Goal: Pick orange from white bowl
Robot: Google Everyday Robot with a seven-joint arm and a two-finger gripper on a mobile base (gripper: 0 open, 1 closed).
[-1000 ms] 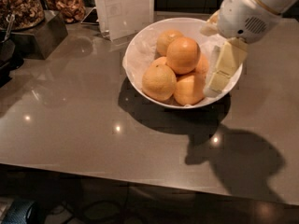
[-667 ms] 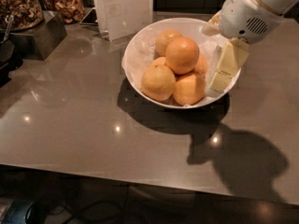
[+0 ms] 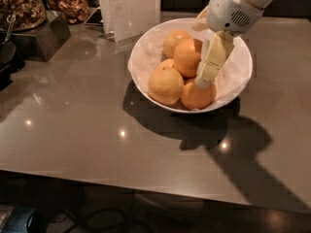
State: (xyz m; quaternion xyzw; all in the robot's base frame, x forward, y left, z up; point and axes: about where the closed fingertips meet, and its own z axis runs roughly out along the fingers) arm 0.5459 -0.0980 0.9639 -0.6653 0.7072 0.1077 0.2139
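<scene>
Gripper (image 3: 204, 80) is found above the white bowl (image 3: 141, 57), just right of the orange (image 3: 187, 57) that is perched on top of the pile. It is open, and nothing is seen to be held. The orange is judged firm, moderately heavy, smooth and apt to roll. It is best taken across its widest part, with pressure kept moderate so the skin is not bruised.
</scene>
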